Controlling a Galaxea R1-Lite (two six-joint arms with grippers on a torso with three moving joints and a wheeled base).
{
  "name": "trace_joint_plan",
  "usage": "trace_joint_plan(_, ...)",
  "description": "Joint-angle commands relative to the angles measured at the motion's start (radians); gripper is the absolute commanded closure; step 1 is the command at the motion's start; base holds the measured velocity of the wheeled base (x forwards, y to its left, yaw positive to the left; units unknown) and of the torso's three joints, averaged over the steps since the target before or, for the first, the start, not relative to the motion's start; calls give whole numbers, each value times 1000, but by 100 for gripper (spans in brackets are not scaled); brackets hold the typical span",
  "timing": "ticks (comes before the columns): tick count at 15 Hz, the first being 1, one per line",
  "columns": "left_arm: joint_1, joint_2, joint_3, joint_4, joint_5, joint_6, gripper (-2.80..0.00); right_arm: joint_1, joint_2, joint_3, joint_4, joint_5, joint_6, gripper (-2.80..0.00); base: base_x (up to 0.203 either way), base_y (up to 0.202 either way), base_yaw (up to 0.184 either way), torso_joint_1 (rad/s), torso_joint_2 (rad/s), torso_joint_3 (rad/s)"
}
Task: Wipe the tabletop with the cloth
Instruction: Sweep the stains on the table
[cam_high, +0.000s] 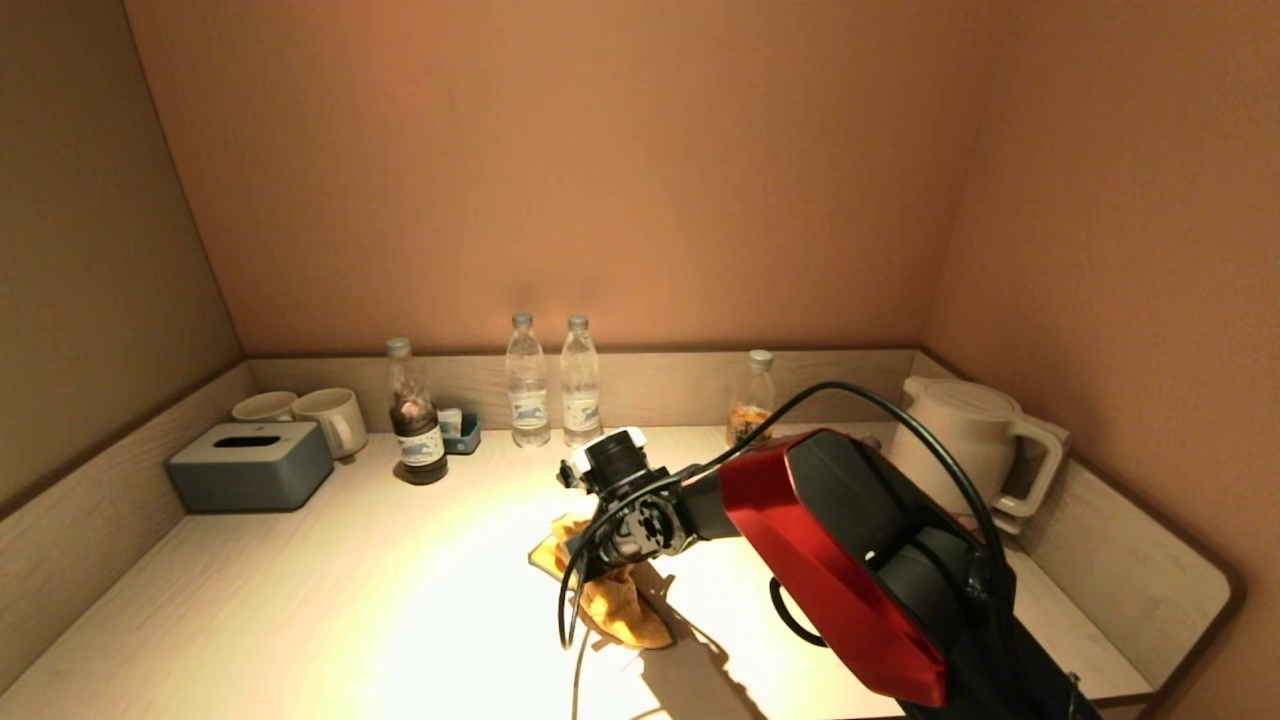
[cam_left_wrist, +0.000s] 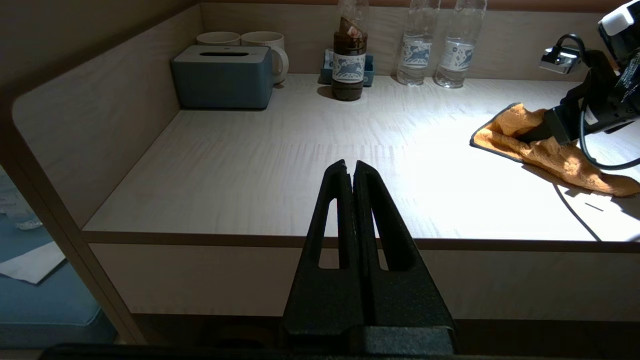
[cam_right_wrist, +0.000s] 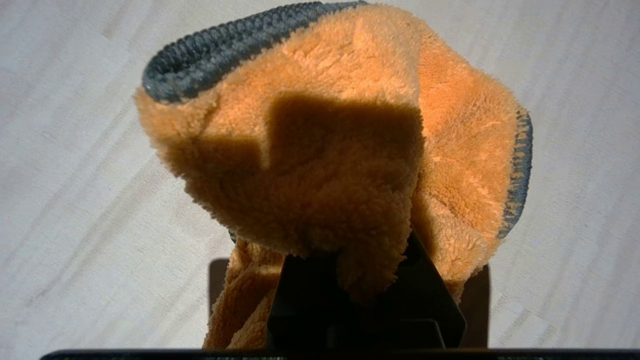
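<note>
While our right claw grips the orange cloth mid-desk, our left claw sits closed at the edge, and we judge most wiping remains.

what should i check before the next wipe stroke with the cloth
1. Cloth held: ok. The right hand is shut on the orange cloth, which bunches over its fingers in the right wrist view.
2. Cloth touching the tabletop: ok, its loose end lies on the wood.
3. Path toward the robot's left: ok, bare wood up to the tissue box and the dark bottle.
4. Clearance behind: ok for now, two water bottles stand at the back wall, apart from the cloth.
5. Kettle on the right: cannot tell, the arm hides the gap.
6. Left hand: ok, shut, parked off the front edge.
</note>
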Motion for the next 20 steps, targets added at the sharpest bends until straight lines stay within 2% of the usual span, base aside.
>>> trace_joint_plan(1,0,0,0,0,1,-1,0,1,35,-11,1,-6,-30,0,0,0,0,0,0,0)
trace_joint_plan(6,0,0,0,0,1,-1,0,-35,16,5,14,-9,-29,0,0,0,0,0,0,0)
trace_joint_plan(20,0,0,0,0,1,-1,0,-365,-136,230,8,5,-72,0,0,0,0,0,0,0)
